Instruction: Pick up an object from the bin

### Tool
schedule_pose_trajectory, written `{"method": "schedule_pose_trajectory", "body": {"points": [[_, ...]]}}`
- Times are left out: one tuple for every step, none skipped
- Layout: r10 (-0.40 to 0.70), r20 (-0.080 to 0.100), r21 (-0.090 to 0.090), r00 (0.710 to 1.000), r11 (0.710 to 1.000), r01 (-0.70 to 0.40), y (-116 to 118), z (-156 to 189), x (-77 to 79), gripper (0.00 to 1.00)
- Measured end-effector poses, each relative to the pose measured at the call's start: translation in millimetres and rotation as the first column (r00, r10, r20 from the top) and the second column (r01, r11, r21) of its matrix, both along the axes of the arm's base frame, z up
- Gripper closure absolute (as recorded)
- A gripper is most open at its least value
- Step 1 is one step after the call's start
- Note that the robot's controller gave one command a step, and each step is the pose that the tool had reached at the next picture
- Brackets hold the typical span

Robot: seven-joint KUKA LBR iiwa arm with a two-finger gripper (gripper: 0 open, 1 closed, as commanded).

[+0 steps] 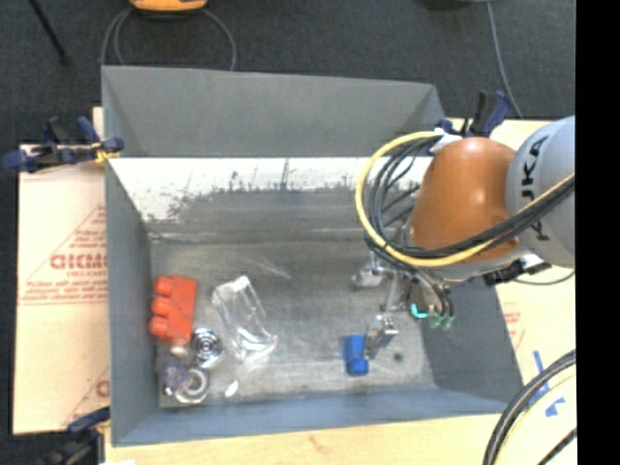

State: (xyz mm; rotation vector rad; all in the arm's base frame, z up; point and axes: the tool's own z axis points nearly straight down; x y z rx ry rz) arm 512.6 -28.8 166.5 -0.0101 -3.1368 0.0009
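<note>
- Blue piece (pixel 356 355): small, blocky, lying on the floor of the bin (pixel 271 124), front right part, close to the front wall.
- Pincer (pixel 384 335): low in the bin, just beside the blue piece on its right and slightly behind it. Its tip looks to be touching the piece or very nearly; cannot tell which.
- Pincer state: cannot tell whether open or closed. The blue piece is not seen gripped.
- Arm enters from the right; orange cover (pixel 463 197) and looped cables (pixel 363 201) hang over the bin's right side.
- Left end of the bin, well apart from the pincer: orange-red block (pixel 172 308), clear plastic piece (pixel 242 323) just right of it, metal ring (pixel 204 345) in front between them, purple piece (pixel 178 380) near the front left corner.
</note>
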Motion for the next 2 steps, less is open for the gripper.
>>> {"method": "schedule_pose_trajectory", "body": {"points": [[0.327, 0.021, -0.004, 0.945, 0.945, -0.327, -18.6, -91.8, -27.8, 0.0], [0.329, 0.021, -0.005, 0.944, 0.944, -0.329, -18.8, -91.7, -27.9, 1.0]]}}
